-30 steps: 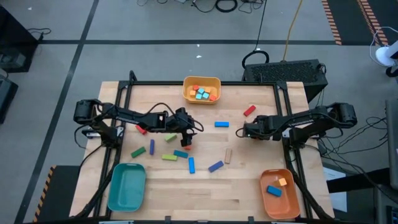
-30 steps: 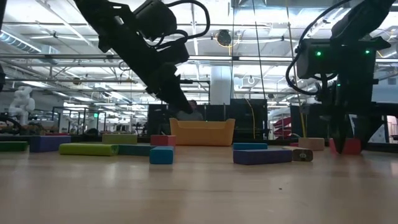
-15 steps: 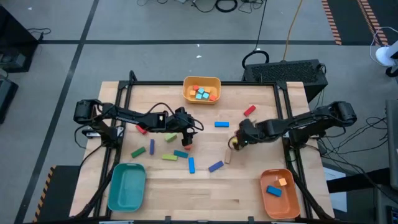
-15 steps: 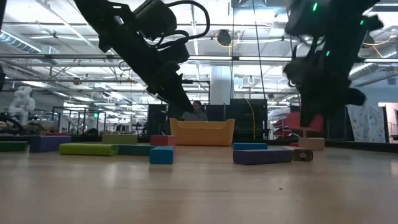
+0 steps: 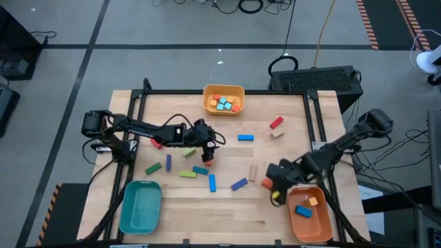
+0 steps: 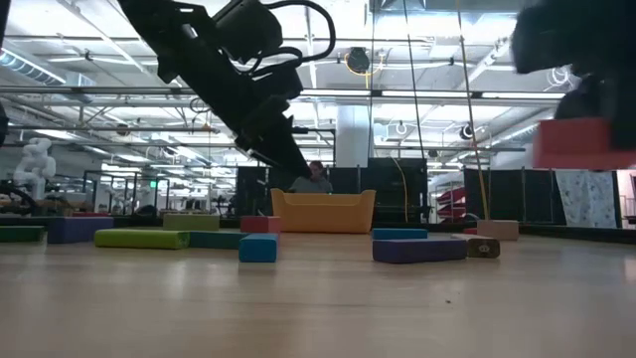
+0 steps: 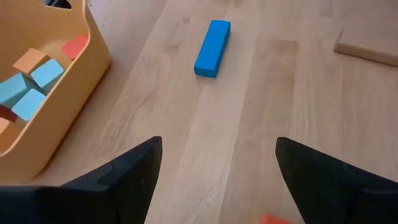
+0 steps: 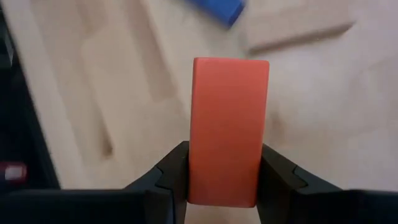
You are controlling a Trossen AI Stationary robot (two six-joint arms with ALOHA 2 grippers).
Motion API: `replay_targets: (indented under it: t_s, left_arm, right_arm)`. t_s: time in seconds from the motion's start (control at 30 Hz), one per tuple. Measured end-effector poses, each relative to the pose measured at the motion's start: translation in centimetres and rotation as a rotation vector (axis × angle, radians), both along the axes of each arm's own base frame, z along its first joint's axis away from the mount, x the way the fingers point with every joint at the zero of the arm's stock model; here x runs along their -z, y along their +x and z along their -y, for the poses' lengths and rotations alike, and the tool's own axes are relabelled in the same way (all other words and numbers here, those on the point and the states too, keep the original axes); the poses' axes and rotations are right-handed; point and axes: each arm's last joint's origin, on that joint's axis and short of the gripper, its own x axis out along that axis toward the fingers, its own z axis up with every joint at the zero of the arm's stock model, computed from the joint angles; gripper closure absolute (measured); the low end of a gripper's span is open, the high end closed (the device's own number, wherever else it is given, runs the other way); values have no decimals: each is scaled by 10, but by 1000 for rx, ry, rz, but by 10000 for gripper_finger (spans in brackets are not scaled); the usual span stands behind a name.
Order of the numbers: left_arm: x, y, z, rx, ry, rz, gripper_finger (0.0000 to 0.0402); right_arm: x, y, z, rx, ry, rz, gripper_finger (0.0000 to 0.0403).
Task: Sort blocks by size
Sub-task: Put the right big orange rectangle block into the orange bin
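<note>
Since a red block [image 8: 229, 129] is clamped by its long flat sides in the right gripper [image 8: 225, 177] beside the orange tray [image 5: 307, 207], being light, stiff and smooth, little squeeze is judged needed, while the left gripper [image 7: 214, 171] is held wide open, empty, mid-table.

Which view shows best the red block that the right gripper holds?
The right wrist view: the red block fills it, clamped by the right gripper. The low view shows it blurred; the high view barely; the left wrist view not.
</note>
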Motion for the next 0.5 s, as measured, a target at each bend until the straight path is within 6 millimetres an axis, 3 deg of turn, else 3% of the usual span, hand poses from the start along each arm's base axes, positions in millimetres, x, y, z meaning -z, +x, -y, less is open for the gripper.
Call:
replay_targets:
  t_s: [0.2,0.5]
  left_arm:
    - [-1,1,0,-1,1,8,89]
    - [-2,2,0,-4,5,32,89]
  right_arm:
    - [0,-17,-25,-178,96,-65,283]
    - [0,-29,-40,-179,199,-155,283]
